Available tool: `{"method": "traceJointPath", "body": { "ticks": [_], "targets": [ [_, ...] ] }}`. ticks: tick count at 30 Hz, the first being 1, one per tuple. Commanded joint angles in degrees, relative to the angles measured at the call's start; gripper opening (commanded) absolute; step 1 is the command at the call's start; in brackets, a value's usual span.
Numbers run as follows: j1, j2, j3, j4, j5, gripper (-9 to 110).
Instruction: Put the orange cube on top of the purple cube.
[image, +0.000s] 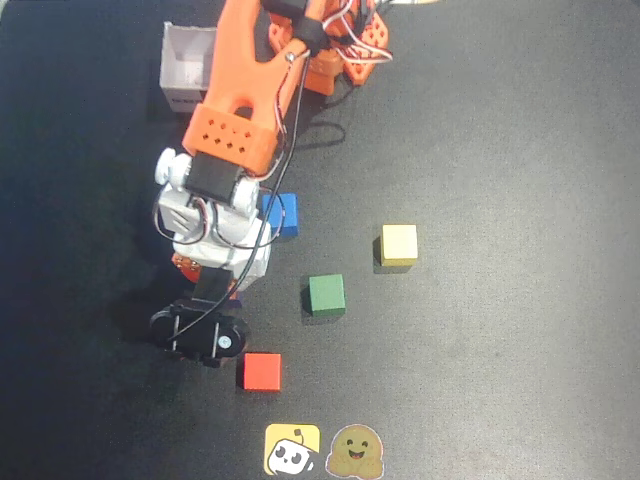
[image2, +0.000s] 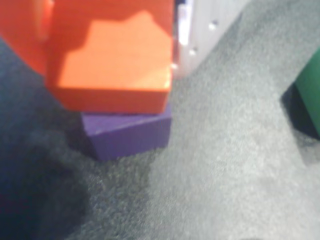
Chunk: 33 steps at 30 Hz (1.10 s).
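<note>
In the wrist view the orange cube (image2: 115, 70) fills the upper left, held between an orange finger (image2: 22, 35) on its left and a white finger (image2: 205, 30) on its right. My gripper (image2: 112, 50) is shut on it. Directly beneath sits the purple cube (image2: 127, 132) on the dark mat, turned a little relative to the orange one. Only its front part shows. I cannot tell whether the two cubes touch. In the overhead view the arm's wrist (image: 215, 225) covers most of both cubes and the jaws.
A blue cube (image: 281, 214) lies right beside the wrist. On the mat further right are a green cube (image: 327, 295) (image2: 310, 95) and a yellow cube (image: 399, 244), with a red cube (image: 261, 371) in front. A white box (image: 188, 68) stands at the back left.
</note>
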Motion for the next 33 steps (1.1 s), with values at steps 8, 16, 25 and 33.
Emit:
{"method": "traceJointPath", "body": {
  "ticks": [8,16,25,33],
  "targets": [
    [1.1,1.1,3.4,-2.5,-0.6,8],
    [1.2,1.9,5.8,-3.7,-0.6,9],
    [1.3,2.7,6.6,-3.9,-0.4,14],
    [1.4,3.4,6.2,-3.9,0.2,16]
  ]
}}
